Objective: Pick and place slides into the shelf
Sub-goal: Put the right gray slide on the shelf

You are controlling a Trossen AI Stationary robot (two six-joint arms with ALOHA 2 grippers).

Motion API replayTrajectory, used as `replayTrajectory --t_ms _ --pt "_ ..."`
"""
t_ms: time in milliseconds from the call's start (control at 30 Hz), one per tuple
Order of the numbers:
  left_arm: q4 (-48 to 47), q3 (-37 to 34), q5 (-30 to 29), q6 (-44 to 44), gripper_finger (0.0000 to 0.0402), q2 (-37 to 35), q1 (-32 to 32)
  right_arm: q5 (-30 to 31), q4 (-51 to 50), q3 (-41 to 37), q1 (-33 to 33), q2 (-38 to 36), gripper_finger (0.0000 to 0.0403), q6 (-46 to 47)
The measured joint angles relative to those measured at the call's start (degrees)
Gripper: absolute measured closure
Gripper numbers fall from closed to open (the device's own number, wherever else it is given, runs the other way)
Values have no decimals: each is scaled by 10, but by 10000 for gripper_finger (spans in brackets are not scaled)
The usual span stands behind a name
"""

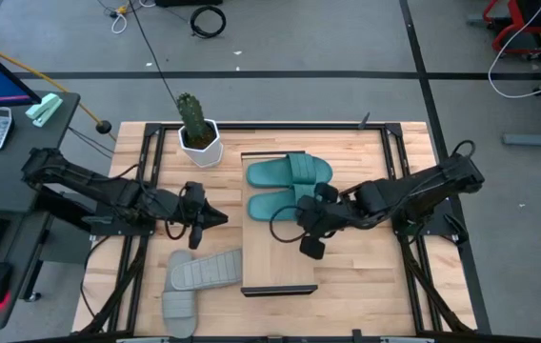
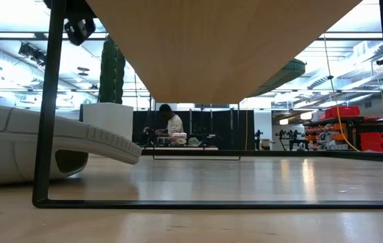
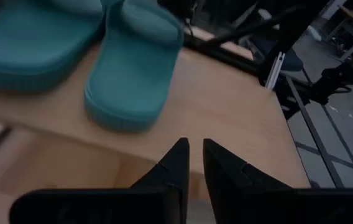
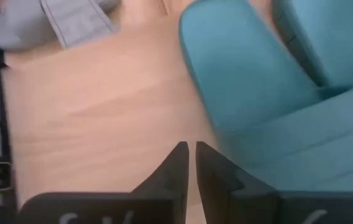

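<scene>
— How were the arms posed?
— Both were stretched inward; the right gripper was held over the shelf, fingers narrow, empty, beside the teal slides.
— And the left gripper?
— Nearly closed, empty; grey slides lay below.

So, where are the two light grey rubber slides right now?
In the high view, the two light grey rubber slides lie on the wooden tabletop, left of the pale wooden shelf and off it, near the table's front-left corner, below the left pincer.
</scene>
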Motion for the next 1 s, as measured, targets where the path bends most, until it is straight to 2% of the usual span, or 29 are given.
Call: replayTrajectory --t_ms 200,467,767,1000 --pt "-52 0 32 -110 342 0 -39 9 -95 49 2 -20 364 36" --pt "-126 0 53 -225 353 0 -98 12 -243 36 42 -64 364 163" --pt "-138 0 67 -257 343 3 -143 20 -282 36 121 -77 364 288" --pt "-102 0 93 -259 341 71 -162 50 -285 36 161 -70 364 344"
